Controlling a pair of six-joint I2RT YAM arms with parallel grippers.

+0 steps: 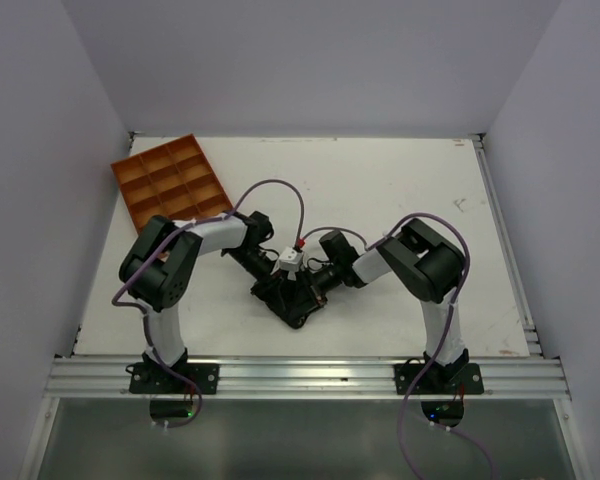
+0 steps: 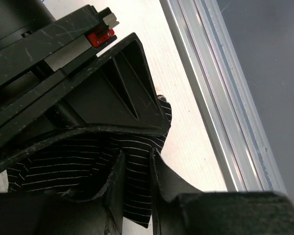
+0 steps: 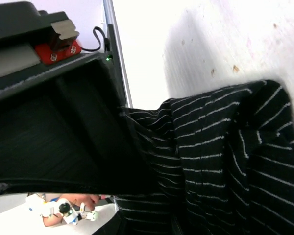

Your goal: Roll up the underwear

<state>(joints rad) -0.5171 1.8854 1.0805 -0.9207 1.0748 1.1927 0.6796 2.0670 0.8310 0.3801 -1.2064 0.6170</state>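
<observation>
Left tool (image 2: 154, 147), grip apparently half-hidden by underwear (image 2: 73, 166)

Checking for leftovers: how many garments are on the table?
1: the striped underwear, near-centre on the table between the left gripper and right gripper. Others could hide under the arms.

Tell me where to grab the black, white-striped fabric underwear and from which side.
Probably the bunched end of the black, white-striped fabric underwear, approached low along the white table from the robot's right. There the cloth is doubled over into a rounded fold, which looks thick enough to pinch. The left claw pinches the other side.
</observation>
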